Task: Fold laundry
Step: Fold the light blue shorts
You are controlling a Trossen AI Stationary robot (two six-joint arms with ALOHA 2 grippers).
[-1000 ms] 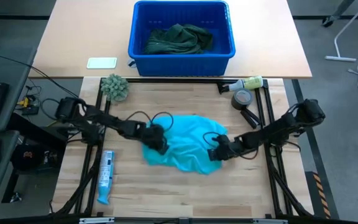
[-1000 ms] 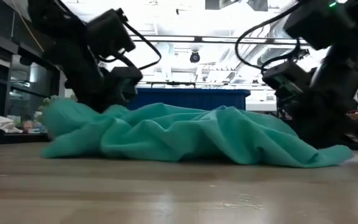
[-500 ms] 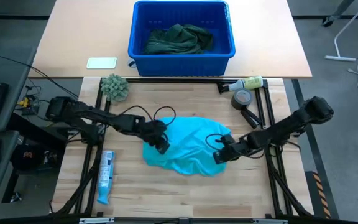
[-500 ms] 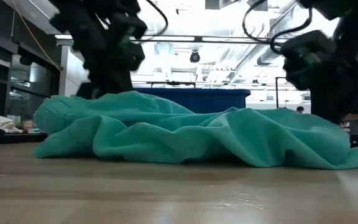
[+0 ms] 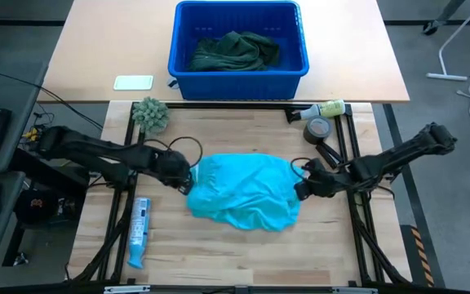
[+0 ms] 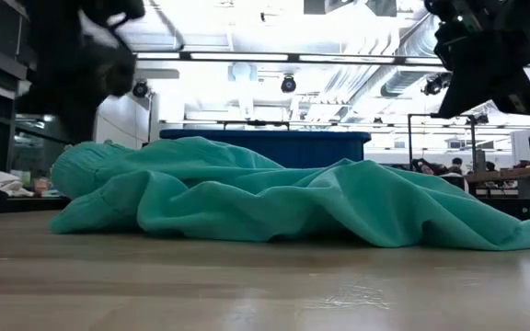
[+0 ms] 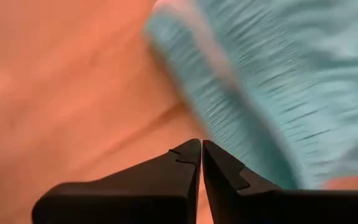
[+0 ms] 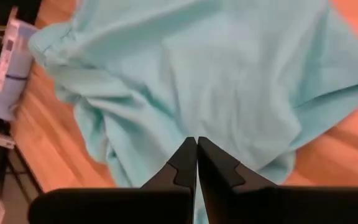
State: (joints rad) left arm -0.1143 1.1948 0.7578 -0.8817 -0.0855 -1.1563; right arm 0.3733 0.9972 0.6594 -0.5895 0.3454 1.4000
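Observation:
A turquoise shirt (image 5: pixel 243 194) lies crumpled in a low heap on the wooden table, also seen in the low view (image 6: pixel 274 198). My left gripper (image 5: pixel 188 181) hovers shut just off the shirt's left edge, above the table (image 7: pixel 201 149). My right gripper (image 5: pixel 299 189) hovers shut over the shirt's right edge (image 8: pixel 196 146). In the low view both grippers stand well above the cloth. Dark green garments (image 5: pixel 235 51) lie in the blue bin at the far side.
The blue bin (image 5: pixel 188 16) stands on the far table. A grey-green succulent plant sits at the far left. A bottle (image 5: pixel 325 108) and a tape roll (image 5: pixel 318 129) sit at the far right. A white-and-blue tube (image 5: pixel 139 230) lies near left.
Both grippers have risen off the turquoise shirt and drawn apart, the left toward the table's left edge and the right toward its right edge, staying shut. The shirt stays on the table in a crumpled heap.

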